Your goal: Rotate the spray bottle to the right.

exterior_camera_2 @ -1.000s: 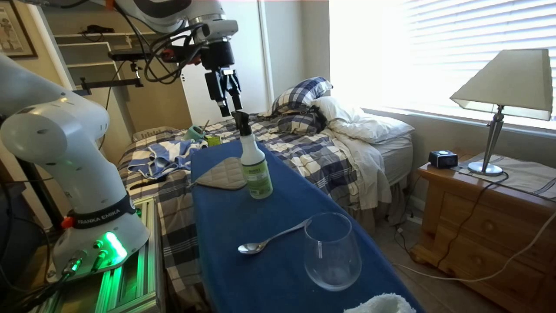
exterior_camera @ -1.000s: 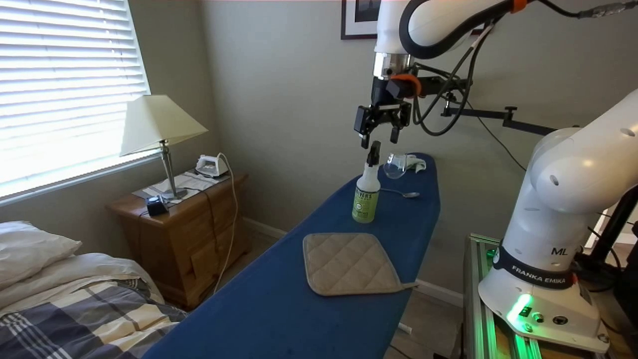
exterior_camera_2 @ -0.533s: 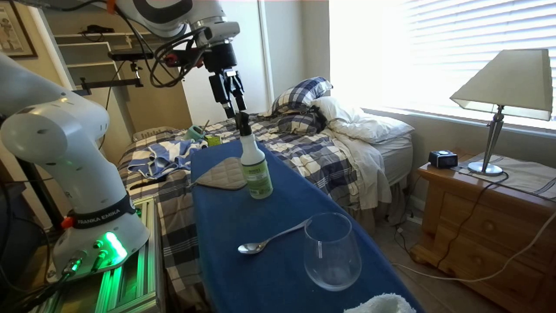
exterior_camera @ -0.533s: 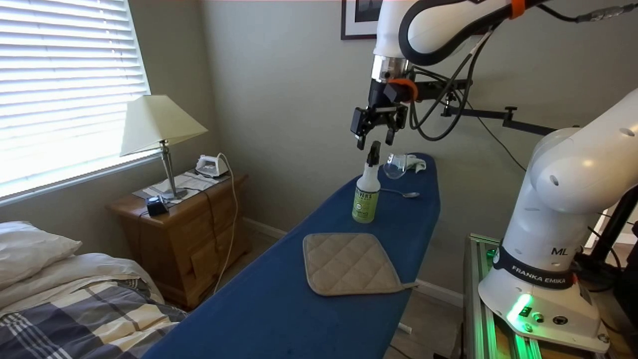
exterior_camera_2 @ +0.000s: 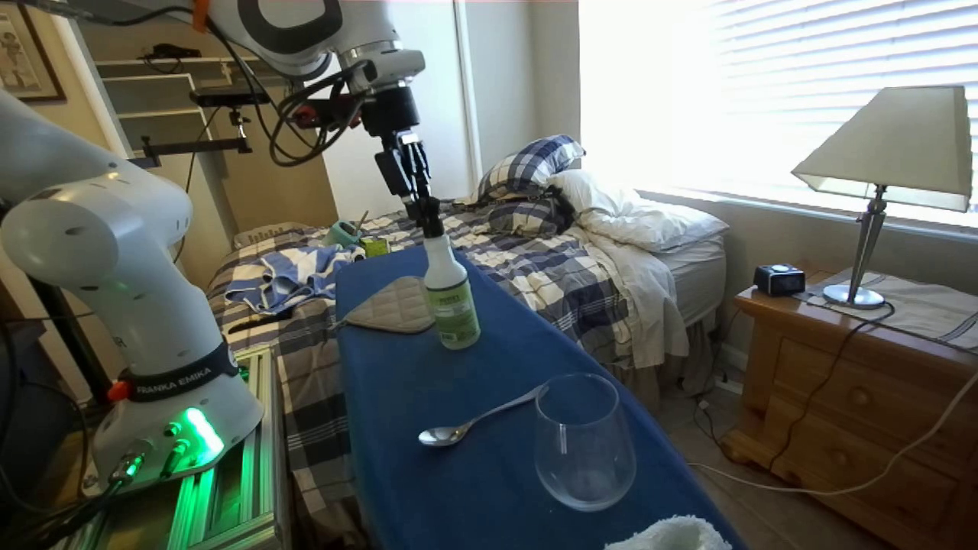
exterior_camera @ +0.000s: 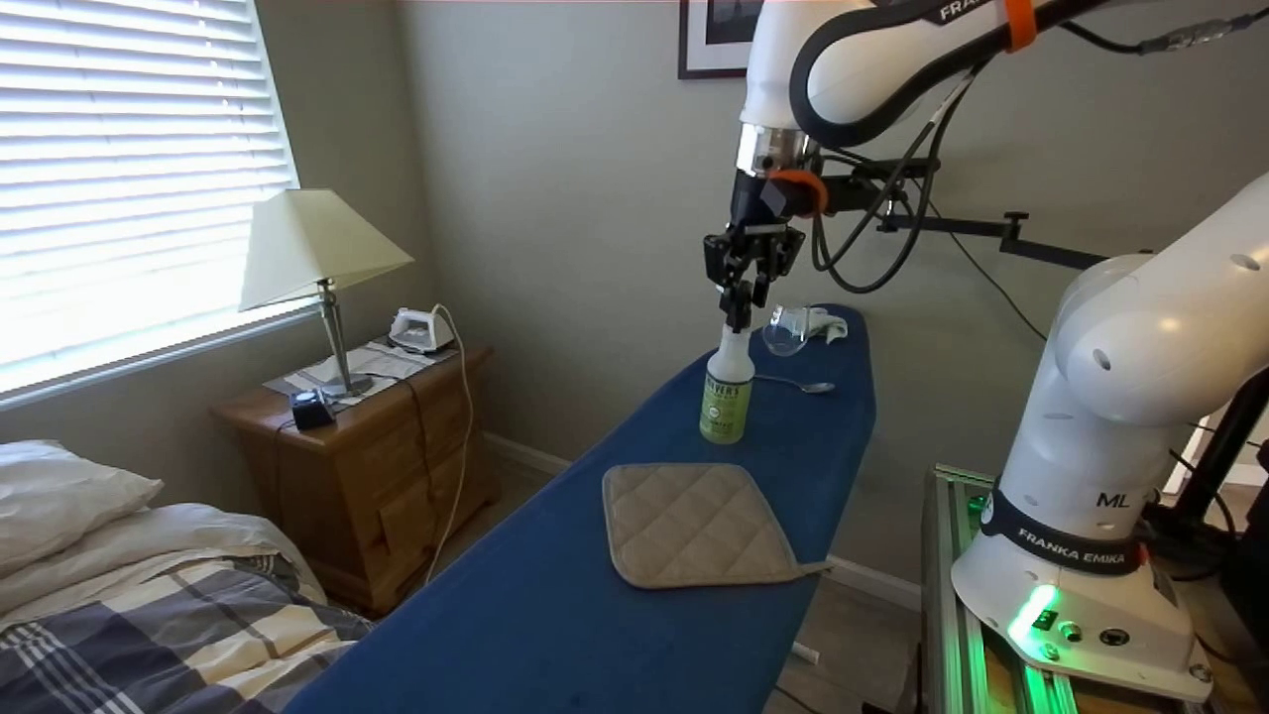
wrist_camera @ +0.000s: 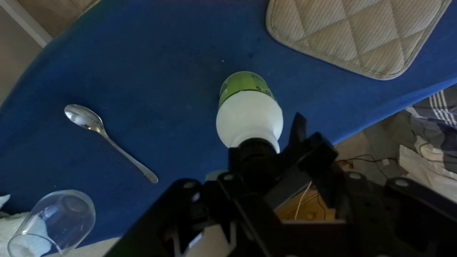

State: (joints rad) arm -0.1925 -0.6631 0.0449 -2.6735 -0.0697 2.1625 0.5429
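Observation:
The spray bottle [exterior_camera: 728,394], with a green liquid and label, white shoulder and black trigger head, stands upright on the blue ironing board [exterior_camera: 555,595]. My gripper [exterior_camera: 749,299] has come down over its head from above, the jaws narrowed around the black sprayer. In the other exterior view, the gripper [exterior_camera_2: 422,206] meets the top of the bottle [exterior_camera_2: 452,309]. From the wrist, the white shoulder [wrist_camera: 250,116] shows below the dark head, which sits between the fingers. Black on black hides the exact contact.
A tan quilted pad [exterior_camera: 699,526] lies near the bottle. A spoon [exterior_camera_2: 458,434], a clear glass [exterior_camera_2: 584,451] and a white cloth [exterior_camera_2: 672,535] are on the board's other side. A nightstand [exterior_camera: 367,476] with a lamp [exterior_camera: 322,248] stands beyond the board.
My gripper has moved down onto the bottle's head, and its jaws have closed in from wide open around the sprayer. The bottle has stayed in nearly the same place.

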